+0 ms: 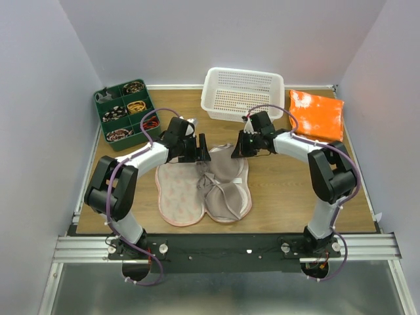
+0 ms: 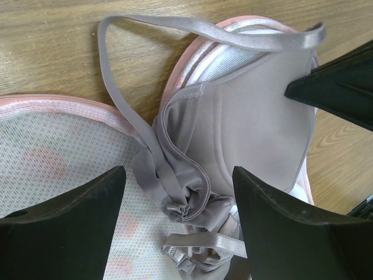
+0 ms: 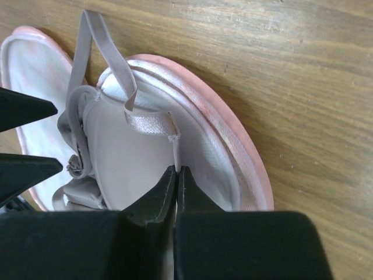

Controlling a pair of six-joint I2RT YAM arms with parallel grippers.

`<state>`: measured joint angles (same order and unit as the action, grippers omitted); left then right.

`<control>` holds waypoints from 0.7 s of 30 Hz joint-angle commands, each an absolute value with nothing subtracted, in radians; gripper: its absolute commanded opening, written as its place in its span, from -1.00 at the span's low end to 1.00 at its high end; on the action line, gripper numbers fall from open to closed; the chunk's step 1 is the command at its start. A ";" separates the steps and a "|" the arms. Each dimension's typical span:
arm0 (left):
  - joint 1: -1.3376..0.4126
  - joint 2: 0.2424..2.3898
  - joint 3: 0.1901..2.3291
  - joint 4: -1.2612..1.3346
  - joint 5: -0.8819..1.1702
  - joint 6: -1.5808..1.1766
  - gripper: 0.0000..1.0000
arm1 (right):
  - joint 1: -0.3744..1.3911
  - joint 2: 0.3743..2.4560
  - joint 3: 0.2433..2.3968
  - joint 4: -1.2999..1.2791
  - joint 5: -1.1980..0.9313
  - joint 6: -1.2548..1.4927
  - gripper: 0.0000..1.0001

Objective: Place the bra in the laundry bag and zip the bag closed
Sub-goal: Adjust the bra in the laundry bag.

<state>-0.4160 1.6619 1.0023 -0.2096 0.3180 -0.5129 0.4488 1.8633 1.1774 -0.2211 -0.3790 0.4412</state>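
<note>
The right pincer [image 3: 176, 178] is pinched tight on the thin edge of the bra [image 3: 128, 157]. The left pincer [image 2: 178, 172] stands wide, straddling the bunched middle and gripping nothing. The bra lies in the right half of the laundry bag [image 1: 176, 193], which is spread open flat on the table [image 1: 282, 190]. One strap loops over the bag's rim. Behind sit a white perforated basket [image 1: 243, 92] and a green tray [image 1: 98, 98] whose compartments hold small bits.

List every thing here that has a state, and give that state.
laundry bag: unzipped, spread open flat.
bra: lying in the open bag, one strap trailing out.
left tool: open, over the bra.
right tool: shut on the bra's strap.
orange cloth: folded.
</note>
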 commanded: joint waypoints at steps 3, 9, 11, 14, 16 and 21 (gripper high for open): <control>-0.408 1.666 1.000 -0.204 0.310 -0.515 0.64 | 0.442 1.802 1.131 -0.176 -0.361 0.457 -0.89; -0.405 1.654 1.002 -0.207 0.298 -0.517 0.64 | 0.442 1.758 1.083 -0.137 -0.299 0.486 -0.99; -0.403 1.649 1.002 -0.206 0.296 -0.518 0.63 | 0.440 1.755 1.083 -0.140 -0.270 0.491 -0.99; -0.403 1.644 1.003 -0.209 0.291 -0.518 0.63 | 0.440 1.741 1.074 -0.126 -0.250 0.497 -0.99; -0.403 1.643 1.003 -0.210 0.290 -0.518 0.63 | 0.440 1.743 1.069 -0.123 -0.224 0.502 -0.99; -0.402 1.632 1.000 -0.212 0.281 -0.520 0.62 | 0.439 1.793 1.094 -0.178 -0.209 0.511 -0.99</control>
<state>-0.4076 1.6627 1.0023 -0.2111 0.3050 -0.5171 0.4446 1.7729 1.0847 -0.1566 -0.2703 0.4923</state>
